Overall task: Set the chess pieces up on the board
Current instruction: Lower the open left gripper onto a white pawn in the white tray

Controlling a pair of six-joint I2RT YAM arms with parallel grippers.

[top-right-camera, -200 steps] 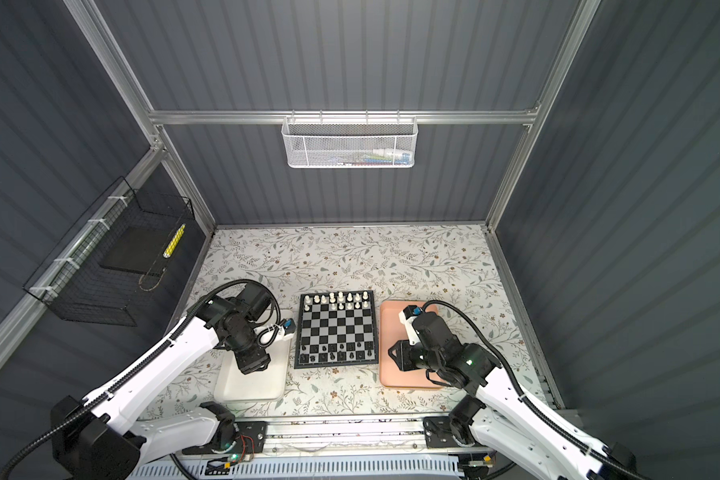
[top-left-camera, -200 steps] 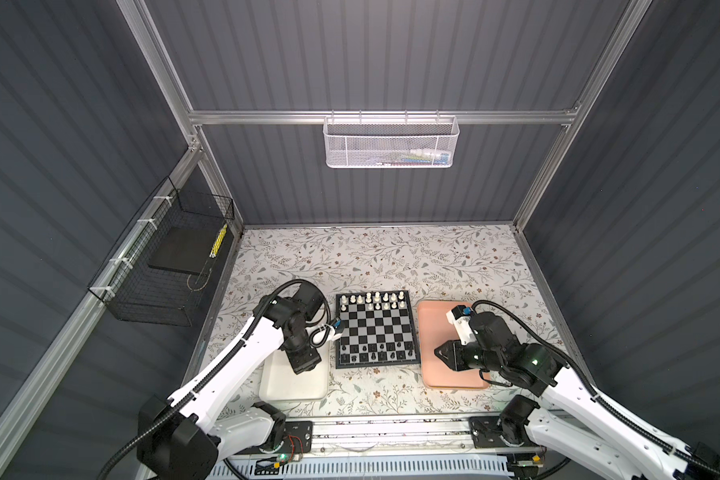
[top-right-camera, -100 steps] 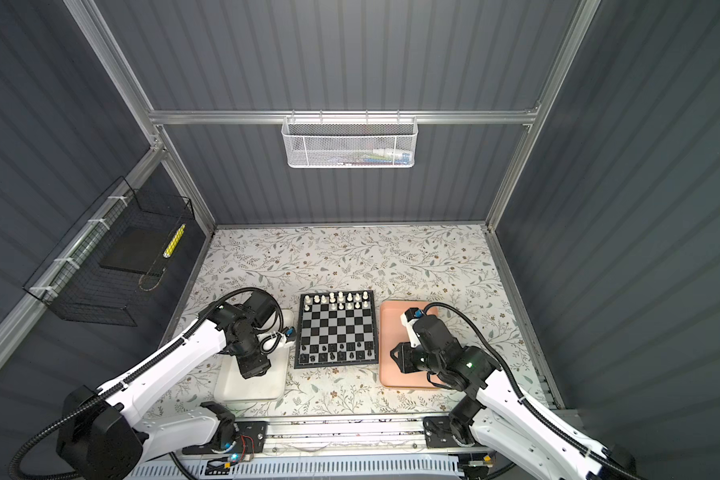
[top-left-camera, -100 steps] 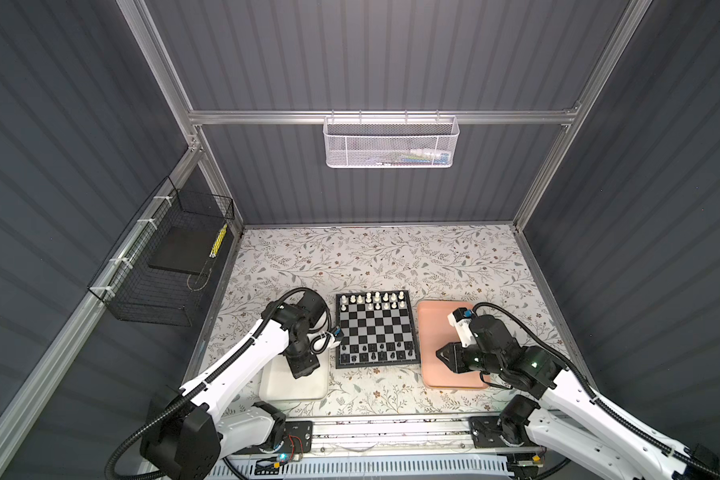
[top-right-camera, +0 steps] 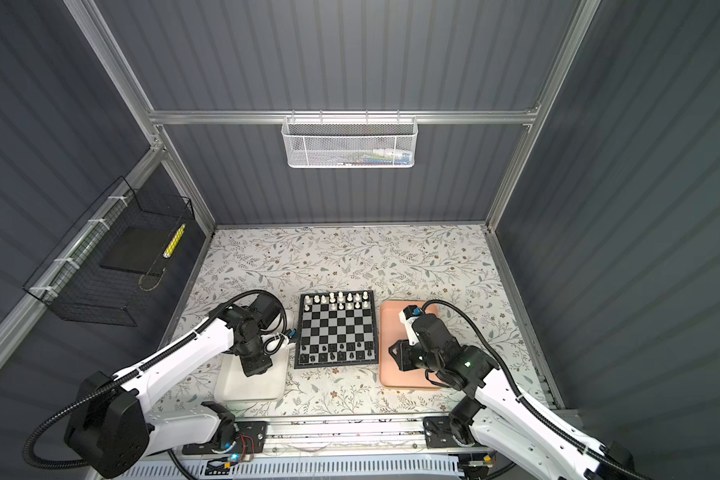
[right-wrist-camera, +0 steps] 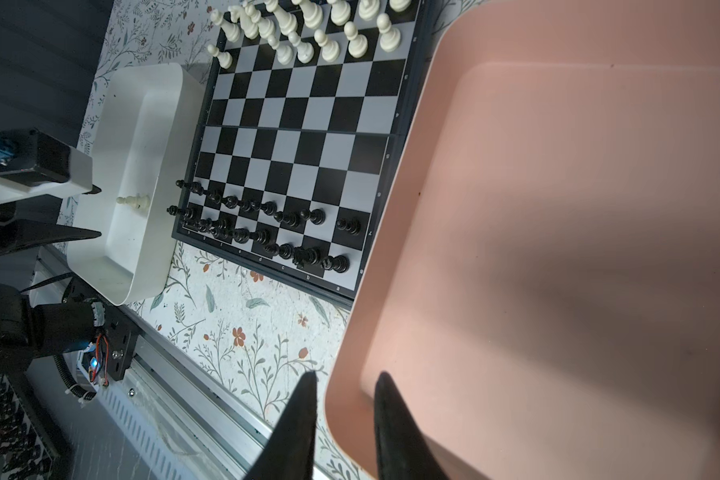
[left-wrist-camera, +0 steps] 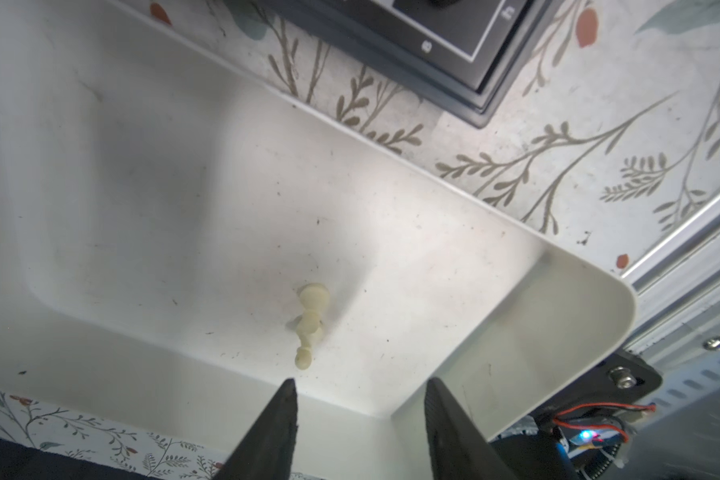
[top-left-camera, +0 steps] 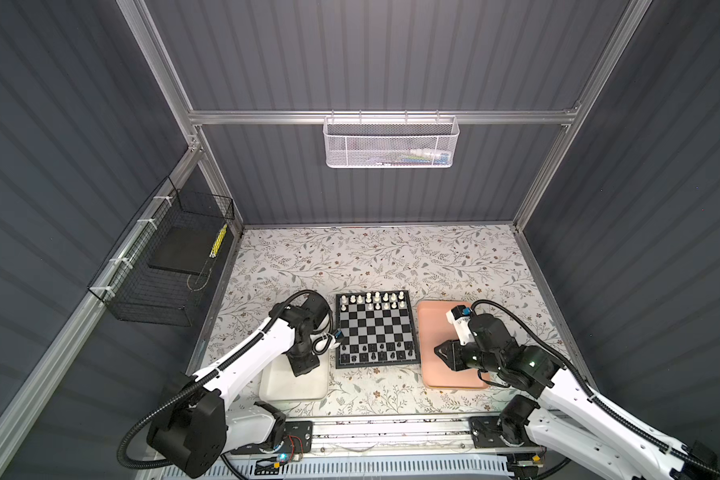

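Observation:
The board [top-left-camera: 375, 328] lies at the table's front centre, seen in both top views [top-right-camera: 336, 328]. Cream-white chess pieces [top-left-camera: 377, 300] fill its far rows and black ones [top-left-camera: 375, 351] its near rows. One more cream-white piece [left-wrist-camera: 310, 322] lies on its side in the white tray [top-left-camera: 294, 388] to the board's left. My left gripper [left-wrist-camera: 360, 382] hangs open just above that tray, a little short of the piece and holding nothing. My right gripper [right-wrist-camera: 347, 374] hovers over a corner of the empty salmon-pink tray [right-wrist-camera: 558, 208], its jaws a narrow gap apart and empty.
A white mesh basket [top-left-camera: 389, 143] hangs on the back wall. A black wire basket [top-left-camera: 163, 262] is fixed to the left wall. A metal rail [top-left-camera: 391, 428] runs along the table's front edge. Floral tabletop stretches behind the board.
My left gripper has shifted slightly toward the table's front over the white tray, and its jaws have narrowed a little. The right arm has barely moved.

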